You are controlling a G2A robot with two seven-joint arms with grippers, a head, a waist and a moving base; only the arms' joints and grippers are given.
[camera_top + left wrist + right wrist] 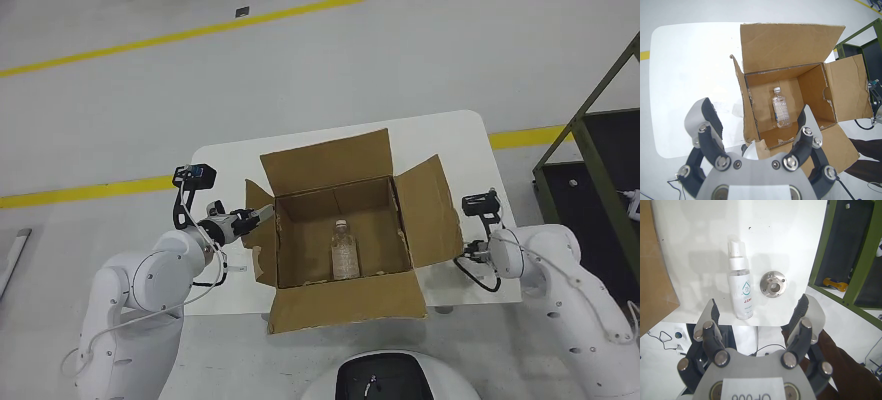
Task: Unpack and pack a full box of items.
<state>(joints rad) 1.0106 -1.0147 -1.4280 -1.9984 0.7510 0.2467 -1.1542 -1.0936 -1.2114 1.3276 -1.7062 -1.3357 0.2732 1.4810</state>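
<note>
Unpacking, prob. near end: one bottle (pixel 780 108) lies in box (pixel 810 91); L gripper (pixel 757 108) wide, empty; next: R gripper moves in at items on table.

In the top view the left arm (pixel 150 285) bends at lower left, the left gripper (pixel 756 106) spread wide. The right arm (pixel 560 275) sits lower right, the right gripper (pixel 758 300) likewise agape.
</note>
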